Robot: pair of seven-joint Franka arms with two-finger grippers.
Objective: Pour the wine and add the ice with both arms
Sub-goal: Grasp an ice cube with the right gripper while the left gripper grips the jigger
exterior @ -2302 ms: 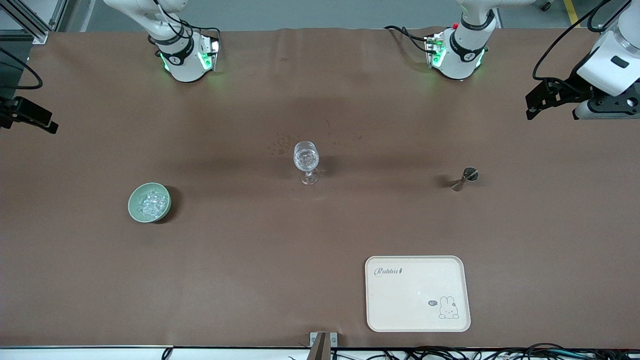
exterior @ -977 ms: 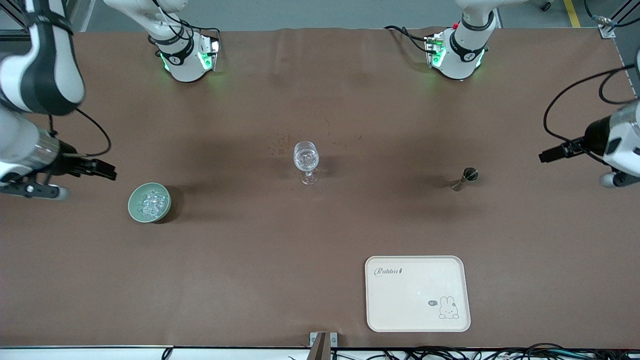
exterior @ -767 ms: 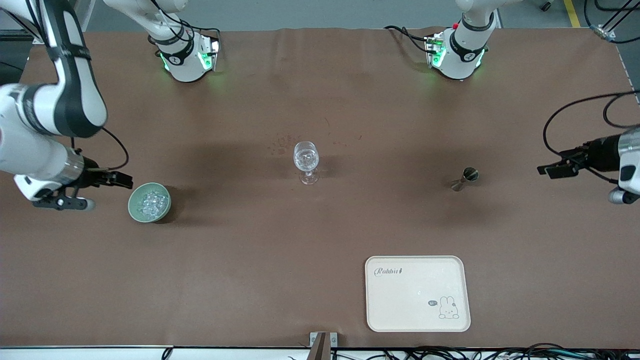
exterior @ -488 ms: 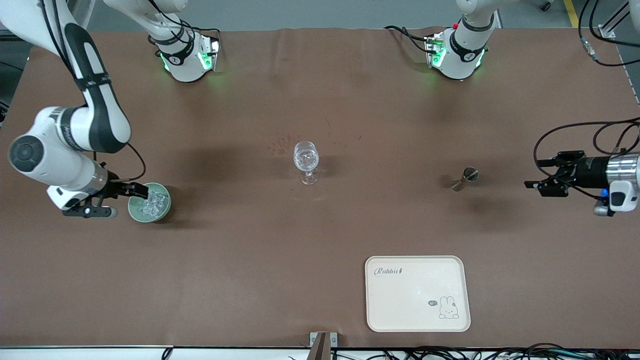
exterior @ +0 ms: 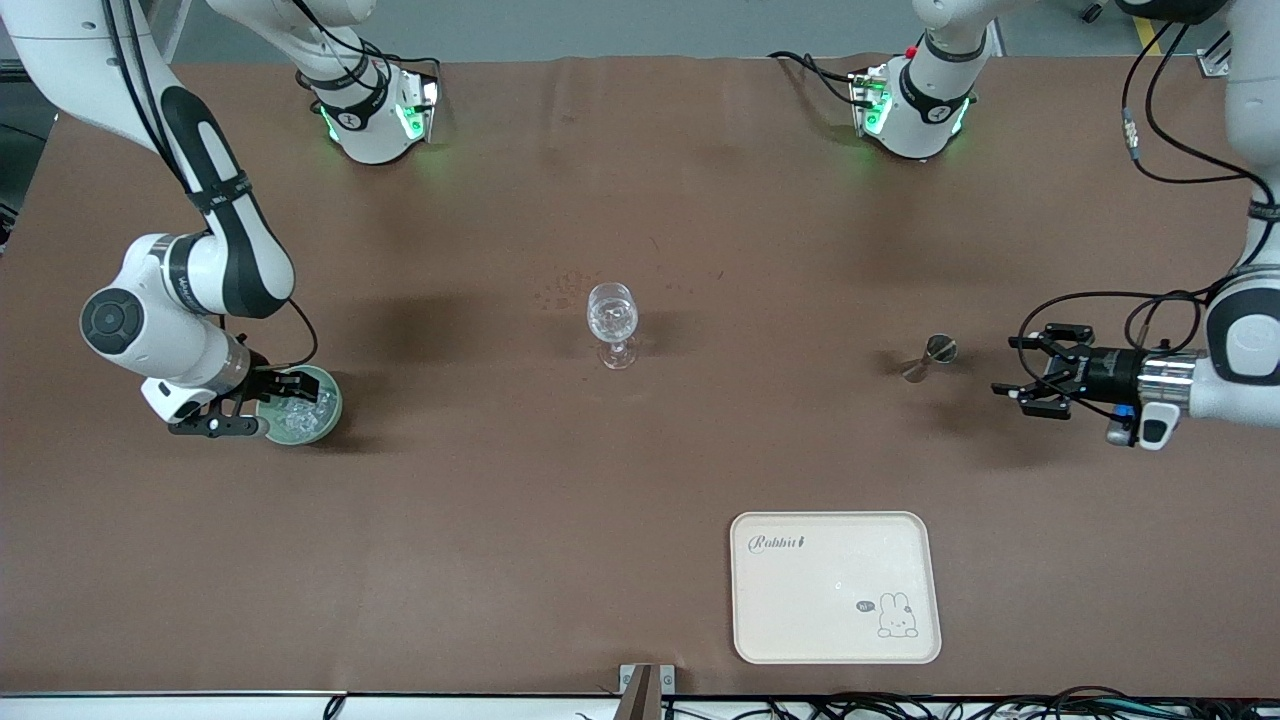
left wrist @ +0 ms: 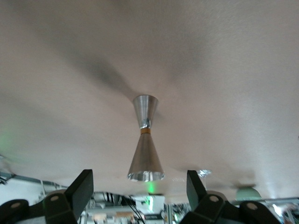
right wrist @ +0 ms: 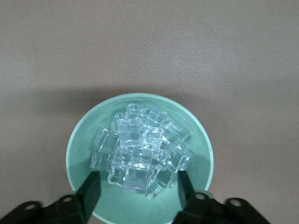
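Overall light: even and fairly bright, from overhead; the brown table cover (exterior: 640, 480) reads flat, without hot spots.
Shadows: soft and broad; dark smudges lie on the cover beside the wine glass (exterior: 612, 322), under the left gripper (exterior: 1040, 375) and beside the pale green bowl (exterior: 325, 410) next to the right gripper (exterior: 283, 392).
Coloured light: green lamps glow on both arm bases and tint the cover around them.
Glare: small glints on the ice (right wrist: 140, 151) just ahead of the right gripper's fingers; the metal jigger (left wrist: 145, 140) shows a dull sheen.
Focus: front view crisp; left wrist view washed out and hazy, its background soft.
Distortion: left wrist view bends the table edge into a curve.
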